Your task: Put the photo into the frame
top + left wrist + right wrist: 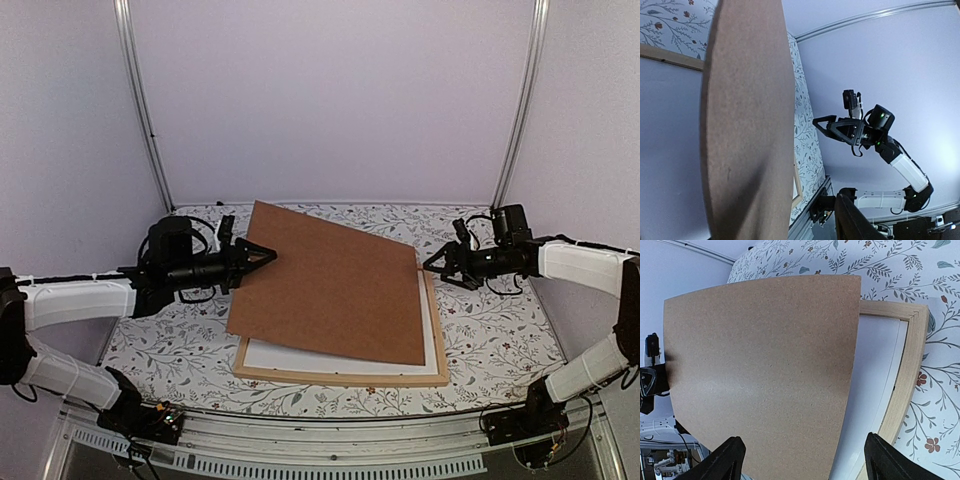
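- Floral-print surface [480,330] is carrying the frame [340,377], lying flat near its front edge.
- Photo is not showing; whether it is hiding under the backing board [330,285], I cannot tell.
- Left jaws are pinching the board's left edge, holding it tilted above the frame; right jaws are gaping wide beside its right corner, gripping nothing.
- Handling the board well is probably calling for a second grip there, against sagging.
- Frame is holding a white sheet [875,390].

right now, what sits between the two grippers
The brown backing board, raised over the frame, spans from left gripper to right gripper, in the top view.
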Action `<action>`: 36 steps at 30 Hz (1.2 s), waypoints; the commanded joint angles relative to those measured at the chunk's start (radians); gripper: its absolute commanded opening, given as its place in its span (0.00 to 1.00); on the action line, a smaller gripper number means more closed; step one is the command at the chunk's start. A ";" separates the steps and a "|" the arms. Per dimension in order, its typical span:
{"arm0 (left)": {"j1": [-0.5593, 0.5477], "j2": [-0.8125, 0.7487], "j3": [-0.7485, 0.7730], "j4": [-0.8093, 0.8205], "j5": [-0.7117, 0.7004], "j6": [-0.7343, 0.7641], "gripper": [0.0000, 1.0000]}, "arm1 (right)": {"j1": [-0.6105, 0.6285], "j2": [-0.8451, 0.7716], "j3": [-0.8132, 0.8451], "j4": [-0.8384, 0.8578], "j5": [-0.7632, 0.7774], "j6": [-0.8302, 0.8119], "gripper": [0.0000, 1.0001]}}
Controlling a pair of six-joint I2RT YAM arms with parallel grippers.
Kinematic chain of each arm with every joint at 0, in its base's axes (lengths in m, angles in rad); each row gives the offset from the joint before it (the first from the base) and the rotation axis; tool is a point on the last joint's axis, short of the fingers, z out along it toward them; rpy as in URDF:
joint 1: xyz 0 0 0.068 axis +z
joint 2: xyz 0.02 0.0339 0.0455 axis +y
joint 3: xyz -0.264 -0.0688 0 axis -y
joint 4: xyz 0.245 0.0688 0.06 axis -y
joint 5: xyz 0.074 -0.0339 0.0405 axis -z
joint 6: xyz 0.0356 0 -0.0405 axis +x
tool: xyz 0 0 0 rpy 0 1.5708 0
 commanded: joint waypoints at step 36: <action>0.068 -0.010 -0.082 0.464 0.098 -0.231 0.00 | -0.013 0.028 -0.020 0.294 -0.338 0.147 0.40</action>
